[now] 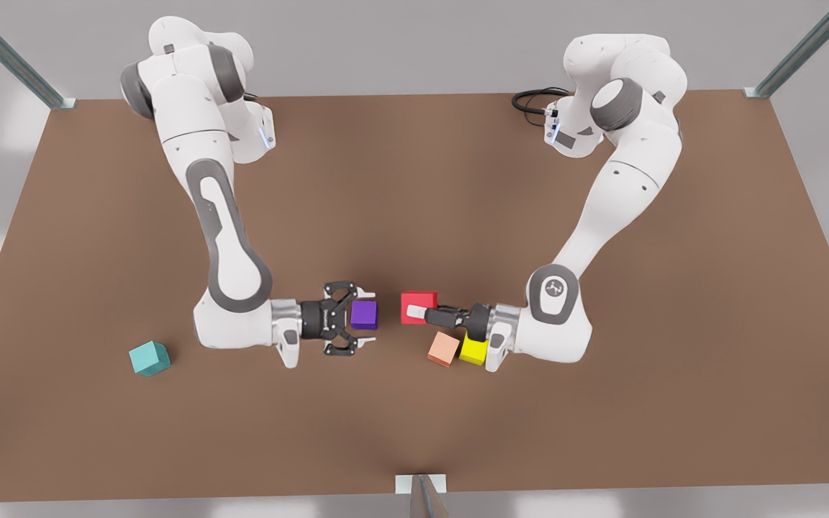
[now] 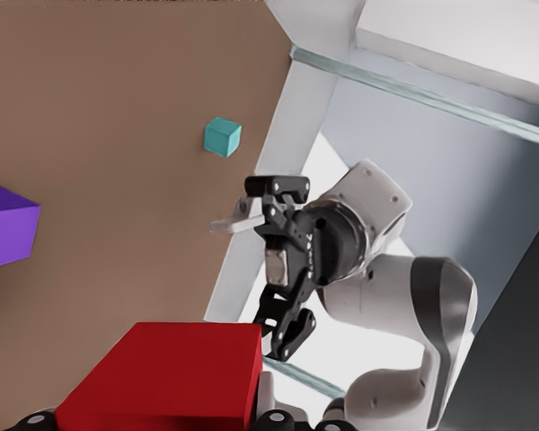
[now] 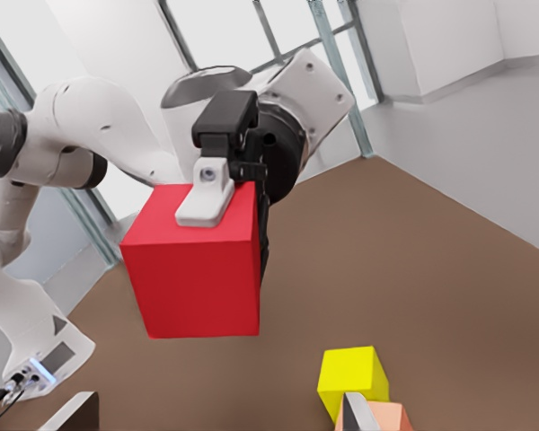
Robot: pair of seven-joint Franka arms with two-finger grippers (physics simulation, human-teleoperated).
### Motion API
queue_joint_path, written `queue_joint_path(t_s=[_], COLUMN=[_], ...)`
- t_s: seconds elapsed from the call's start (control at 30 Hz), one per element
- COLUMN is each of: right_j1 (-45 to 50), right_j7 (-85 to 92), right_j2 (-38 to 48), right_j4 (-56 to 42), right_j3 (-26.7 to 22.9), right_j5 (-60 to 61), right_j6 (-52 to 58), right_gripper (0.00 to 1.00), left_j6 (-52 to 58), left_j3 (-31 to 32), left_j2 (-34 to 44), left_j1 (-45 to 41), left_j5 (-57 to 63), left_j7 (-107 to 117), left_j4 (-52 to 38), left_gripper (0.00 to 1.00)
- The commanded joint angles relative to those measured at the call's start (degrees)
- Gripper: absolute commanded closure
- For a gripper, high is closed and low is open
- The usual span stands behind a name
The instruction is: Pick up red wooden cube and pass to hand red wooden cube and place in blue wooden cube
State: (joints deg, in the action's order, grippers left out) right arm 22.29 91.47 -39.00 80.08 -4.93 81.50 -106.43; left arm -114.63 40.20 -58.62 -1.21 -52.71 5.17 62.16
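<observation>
Five cubes: one red, one purple, one teal, one yellow, one salmon-orange. Two arms.

No legible text, labels or numbers on any item. One small round emblem on an arm joint; unreadable.

I see the red wooden cube mid-table between both grippers; the blue wooden cube sits far toward the front view's left.

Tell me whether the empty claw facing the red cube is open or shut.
Open. The right claw has its fingers spread wide, facing the red cube held by the left claw.
</observation>
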Motion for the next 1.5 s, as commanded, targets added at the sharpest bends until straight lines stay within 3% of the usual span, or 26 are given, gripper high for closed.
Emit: queue_joint_path(t_s=[0.0, 1.23, 1.27, 1.3, 1.33, 1.47], right_j1=[0.5, 6.5, 6.4, 6.5, 6.4, 6.3], right_j7=[22.8, 22.4, 22.4, 22.5, 22.5, 22.5], right_j2=[0.1, -2.4, -2.4, -2.4, -2.4, -2.6], right_j4=[0.0, -1.2, -1.3, -1.5, -1.6, -1.8], right_j3=[0.0, 0.4, 0.4, 0.4, 0.4, 0.4], right_j5=[1.6, 6.5, 6.5, 6.4, 6.3, 6.3], right_j6=[-0.8, -10.4, -10.4, -10.4, -10.4, -10.3], right_gripper=[0.0, 0.0, 0.13, 0.43, 0.58, 0.59], left_j6=[-1.1, -5.7, -5.7, -5.7, -5.7, -5.6], left_j3=[0.0, 0.0, 0.0, 0.0, 0.0, 0.0], left_j2=[-0.3, -2.0, -2.0, -2.0, -2.0, -1.9], left_j1=[0.0, -2.7, -2.7, -2.7, -2.7, -2.7], left_j5=[-1.1, -4.0, -4.0, -4.0, -4.0, -4.0], left_j7=[-16.9, -20.0, -20.0, -20.0, -20.0, -20.0], left_j4=[0.0, -0.1, -0.1, -0.1, -0.1, -0.1], left_gripper=[0.46, 0.46, 0.46, 0.46, 0.46, 0.46])
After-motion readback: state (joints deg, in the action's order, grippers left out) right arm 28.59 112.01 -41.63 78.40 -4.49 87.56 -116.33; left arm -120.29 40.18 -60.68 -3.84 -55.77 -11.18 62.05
